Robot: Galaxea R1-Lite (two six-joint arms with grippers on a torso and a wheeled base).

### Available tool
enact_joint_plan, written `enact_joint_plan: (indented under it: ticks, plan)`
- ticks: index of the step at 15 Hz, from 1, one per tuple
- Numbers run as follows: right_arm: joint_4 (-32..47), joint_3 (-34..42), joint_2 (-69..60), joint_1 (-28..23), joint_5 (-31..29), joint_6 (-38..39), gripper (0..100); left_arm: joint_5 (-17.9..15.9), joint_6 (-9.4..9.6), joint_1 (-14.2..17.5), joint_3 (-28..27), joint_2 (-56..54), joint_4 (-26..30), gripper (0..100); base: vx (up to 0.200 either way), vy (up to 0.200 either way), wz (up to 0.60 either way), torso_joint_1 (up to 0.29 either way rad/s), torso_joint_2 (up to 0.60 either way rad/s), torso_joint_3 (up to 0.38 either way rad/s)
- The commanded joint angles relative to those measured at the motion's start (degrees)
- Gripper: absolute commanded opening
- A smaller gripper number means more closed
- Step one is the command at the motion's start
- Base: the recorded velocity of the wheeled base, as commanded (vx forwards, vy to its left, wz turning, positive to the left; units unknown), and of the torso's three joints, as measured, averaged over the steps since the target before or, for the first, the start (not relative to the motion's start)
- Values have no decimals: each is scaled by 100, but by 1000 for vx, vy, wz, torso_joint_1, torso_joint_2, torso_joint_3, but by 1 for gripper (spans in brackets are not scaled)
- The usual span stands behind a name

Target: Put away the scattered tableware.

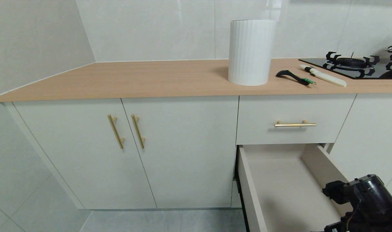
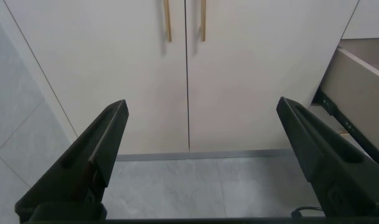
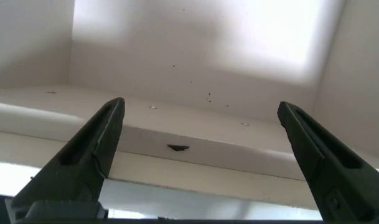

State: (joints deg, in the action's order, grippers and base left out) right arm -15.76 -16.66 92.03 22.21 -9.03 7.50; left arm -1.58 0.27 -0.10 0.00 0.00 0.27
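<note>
A matte wood-grain countertop (image 1: 135, 79) is recorded above a smooth pale drawer (image 1: 247, 180), pulled open, with a ribbed white cylinder (image 1: 250, 51) upright on the top. The left gripper (image 2: 201, 143) and right gripper (image 3: 201, 143) are spread wide, nothing held. A slim cream utensil (image 1: 324, 76) and a black-handled utensil (image 1: 294, 77) are laid beside the cylinder.

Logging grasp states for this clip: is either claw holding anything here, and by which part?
Nothing is held. The left claw is open in front of the cupboard doors, and the right claw is open, facing into the pulled-out drawer.
</note>
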Motion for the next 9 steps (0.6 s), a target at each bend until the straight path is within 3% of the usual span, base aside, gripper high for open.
enact_joint_plan:
  ticks: [1,3,6,9]
  plan:
    - [-6,146,-80,46,7,6,100,0,0,1,0,0,0,100,0,0,0,0,0,0]
    - [-15,102,-211,46,-2,33,100,0,0,1,0,0,0,100,0,0,0,0,0,0]
    - [328,-918,-660,-6,16,147,100,0,0,1,0,0,0,100,0,0,0,0,0,0]
    - [2561,-2921,-686,-314,165,24,100,0,0,1,0,0,0,100,0,0,0,0,0,0]
